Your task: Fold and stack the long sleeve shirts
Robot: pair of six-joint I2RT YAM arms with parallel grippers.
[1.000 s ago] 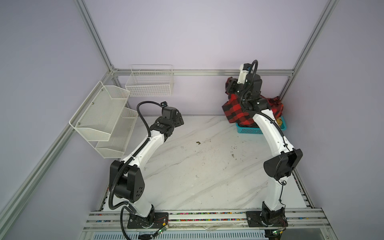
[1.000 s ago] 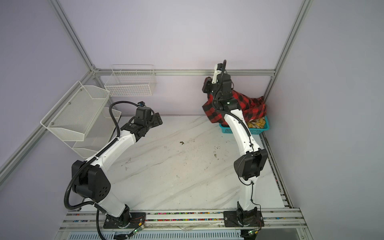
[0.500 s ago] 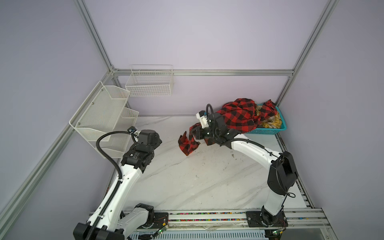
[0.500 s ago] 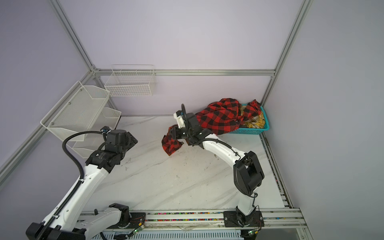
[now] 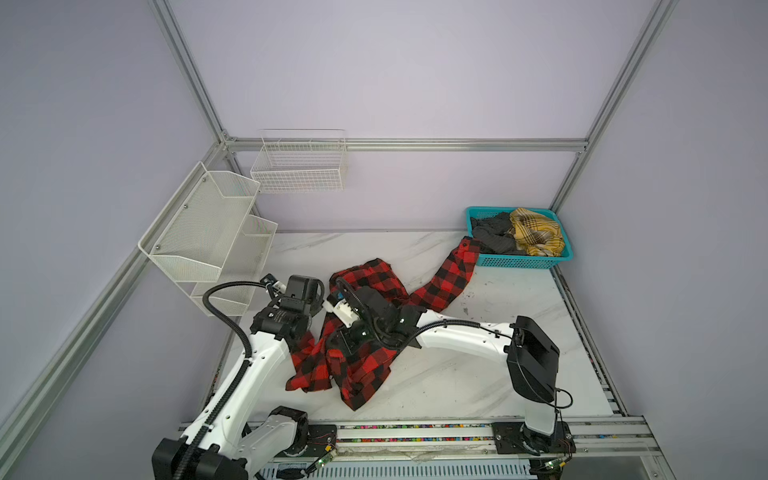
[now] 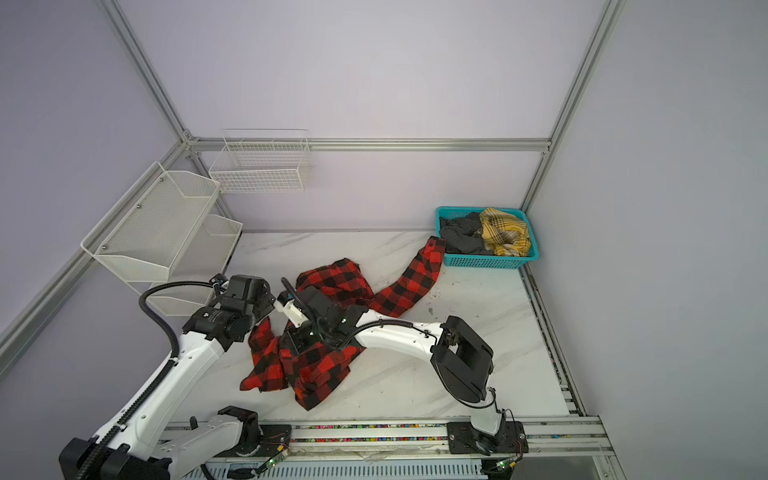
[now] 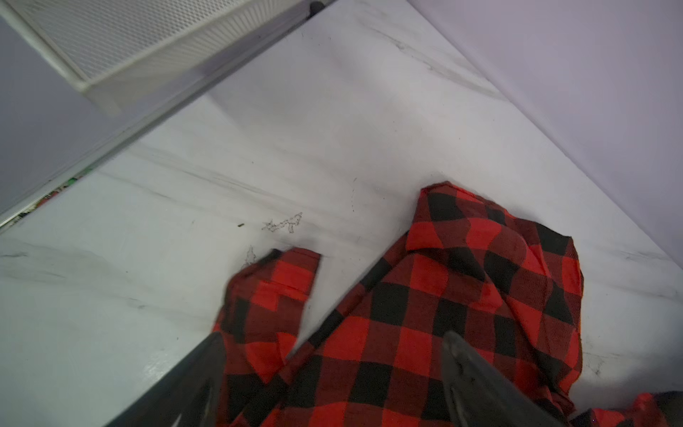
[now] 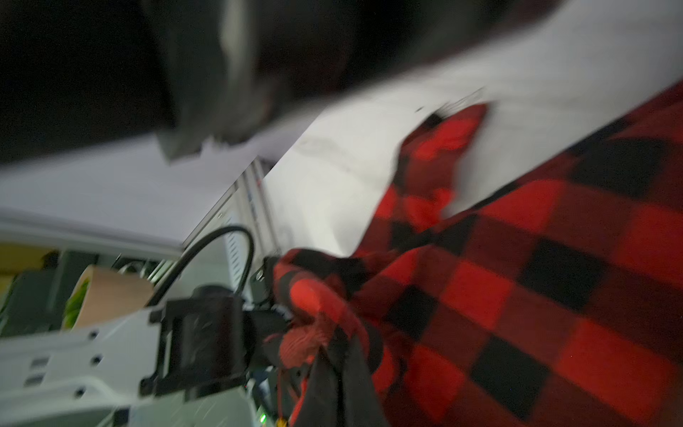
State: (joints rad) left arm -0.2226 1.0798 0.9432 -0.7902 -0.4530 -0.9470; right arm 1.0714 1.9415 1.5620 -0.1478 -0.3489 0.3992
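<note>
**Flannel shirt pinched and heaped mid-worktop**

Red-and-black check flannel shirt [image 5: 361, 365] [image 6: 316, 370] crumpled on the white marble worktop [image 5: 457, 382], running from the middle toward the front edge, left of centre. Folds piled over one another, no clean outline to the body. One sleeve [image 5: 449, 278] stretched out flat toward the back right corner, its cuff propped against the near left corner of the teal basket [image 5: 523, 262]. Inside that basket, at the back right corner of the worktop: a yellow plaid cloth [image 5: 536, 232] beside a dark grey cloth [image 5: 494, 239].

Right gripper [image 5: 347, 338] [image 8: 332, 355] reaching across the middle and pointing down into the heap, jaws fully closed. In the right wrist view, badly blurred, a bunch of check cloth gathered right at the dark tips, so apparently pinched there.

Left gripper [image 7: 332, 338] at the left flank of the heap, jaws spread wide and gripping nothing. In the left wrist view, both dark fingers [image 7: 480, 380] straddling check cloth; no telling whether touching it or just above. Bare marble beyond the shirt's edge toward the back left corner.

Off the worktop: white mesh shelves [image 5: 199, 232] fixed along the left wall, and a white wire basket [image 5: 299, 166] on the back wall above the back left corner.
</note>
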